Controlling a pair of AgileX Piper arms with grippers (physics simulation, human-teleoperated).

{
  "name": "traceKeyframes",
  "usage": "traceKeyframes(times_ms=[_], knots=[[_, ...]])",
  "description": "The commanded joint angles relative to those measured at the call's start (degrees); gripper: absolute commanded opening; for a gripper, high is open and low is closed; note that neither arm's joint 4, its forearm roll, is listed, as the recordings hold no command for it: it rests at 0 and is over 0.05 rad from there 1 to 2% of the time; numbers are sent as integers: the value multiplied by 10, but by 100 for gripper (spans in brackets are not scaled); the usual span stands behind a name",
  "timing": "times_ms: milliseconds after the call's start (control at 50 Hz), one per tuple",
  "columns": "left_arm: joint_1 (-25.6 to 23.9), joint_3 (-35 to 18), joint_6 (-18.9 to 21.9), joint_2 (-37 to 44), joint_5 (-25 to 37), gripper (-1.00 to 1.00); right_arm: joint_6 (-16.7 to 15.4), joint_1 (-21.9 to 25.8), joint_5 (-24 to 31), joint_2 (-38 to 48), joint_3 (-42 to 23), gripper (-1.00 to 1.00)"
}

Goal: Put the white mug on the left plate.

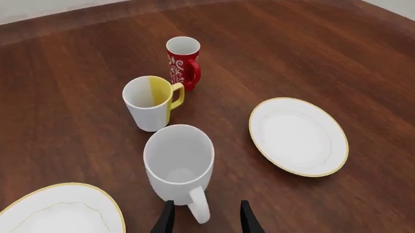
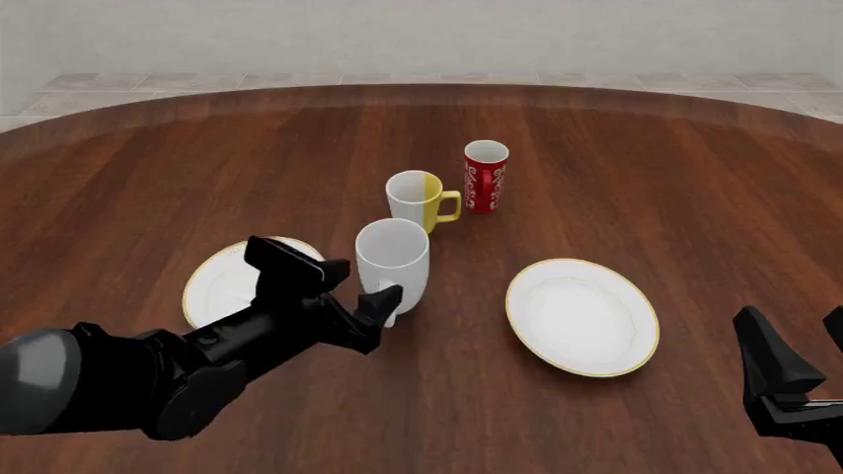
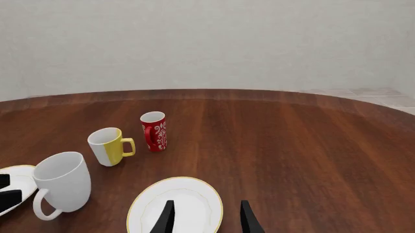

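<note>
left gripper (image 1: 206, 221) sits with fingers spread either side of the white mug (image 1: 178, 160)'s handle — not yet closed. mug stands on the table just beside the left plate (image 2: 211, 286). next: close on it, lift, shift left. right gripper (image 3: 206, 218) open, idle.

Left arm: extended forward and rightward over the table (image 2: 685, 158), wrist low. Left gripper (image 2: 373, 318): fingers parted, one either side of the white mug's handle (image 2: 383, 304), not visibly pressing it. Right arm: low at the table's near right edge. Right gripper (image 3: 205, 216): fingers parted, holding nothing.
</note>
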Motion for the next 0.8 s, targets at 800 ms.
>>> traceKeyframes(times_ms=[800], knots=[[8, -15, 6, 90, -56, 100, 0, 0, 0, 0, 0, 100]])
